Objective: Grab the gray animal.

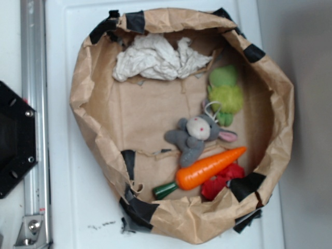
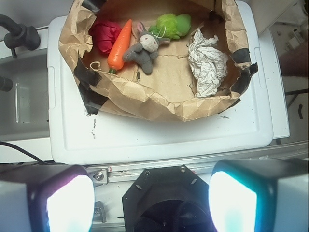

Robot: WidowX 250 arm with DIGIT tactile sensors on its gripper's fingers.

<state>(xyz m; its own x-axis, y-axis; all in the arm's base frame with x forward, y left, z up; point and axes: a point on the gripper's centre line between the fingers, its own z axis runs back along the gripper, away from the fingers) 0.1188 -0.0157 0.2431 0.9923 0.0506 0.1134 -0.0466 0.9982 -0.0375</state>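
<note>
target: gray animal (image 1: 194, 136), small plush bunny, cream face, pink-lined ears. i see it lying on the floor of the paper bag nest (image 1: 83, 78), right of centre in the exterior view.
gripper: gripper (image 2: 152, 200) is wide apart, holding nothing; i see two pale fingers (image 2: 70, 200) at the bottom corners of the wrist view, well apart from the bunny, outside the bag.
neighbours: orange carrot (image 1: 210, 167) touches the bunny's lower side, lying at a slant with its green stem end (image 1: 165, 190) toward the bag wall. green plush toy (image 1: 225, 93) sits just beside the bunny's head; a white loop on the bunny's head reaches toward it. red item (image 1: 223, 180) is partly hidden under the carrot, can't tell what it is.
further off: crumpled white paper (image 1: 155, 58) against the far wall, apart from the bunny.
blocking: nothing lies on top of the bunny; the bag rim stands all around it.
materials: bag is creased brown paper, rolled rim patched with black tape (image 1: 137, 21). bunny soft and matte, green toy fuzzy, carrot smooth and glossy.
base: white tray (image 2: 159, 135) under the bag, metal rail (image 1: 32, 104) beside it.
</note>
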